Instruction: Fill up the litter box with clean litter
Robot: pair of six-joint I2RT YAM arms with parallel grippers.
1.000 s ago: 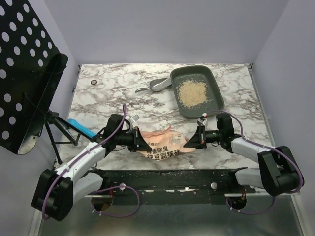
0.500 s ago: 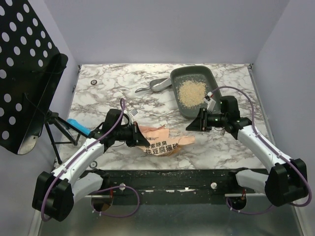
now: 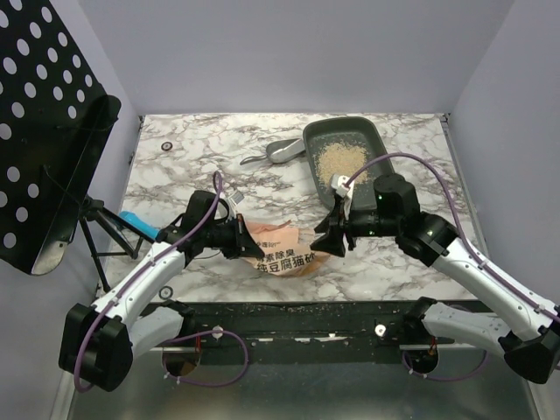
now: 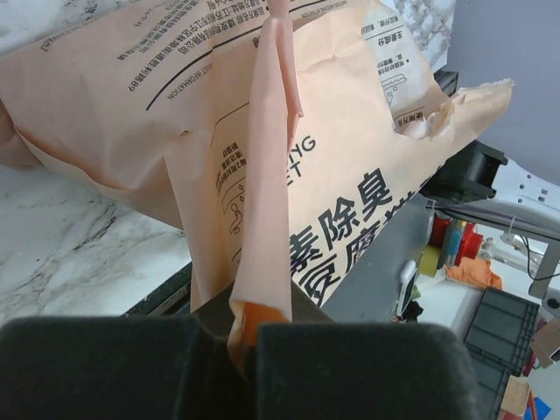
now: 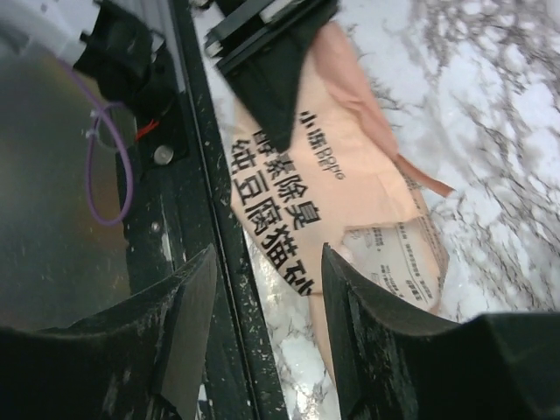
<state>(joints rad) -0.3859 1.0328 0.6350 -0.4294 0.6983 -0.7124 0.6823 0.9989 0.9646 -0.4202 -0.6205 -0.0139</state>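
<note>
The clean litter [image 3: 339,160] is a loose, sand-like heap lying in the dark grey litter box [image 3: 343,128] at the back of the marble worktop [image 3: 192,166], just right of centre. The box looks only partly filled. Such granules flow and scatter and cannot be pinched, so any more would probably have to be poured from the orange-tan litter bag [image 3: 284,254], which lies crumpled near the front edge, a short way from the box. The bag is thin, soft film and looks slack. It will likely sag and fold, so flat seams or corners at either end are the best places to hold it.

The left end effector [image 4: 245,337] is clamped tight on a vertical fold of the bag. The right end effector [image 5: 262,297] is spread wide with nothing between its fingers, and it hangs at the bag's right end. Whether it touches the bag, I cannot tell.
</note>
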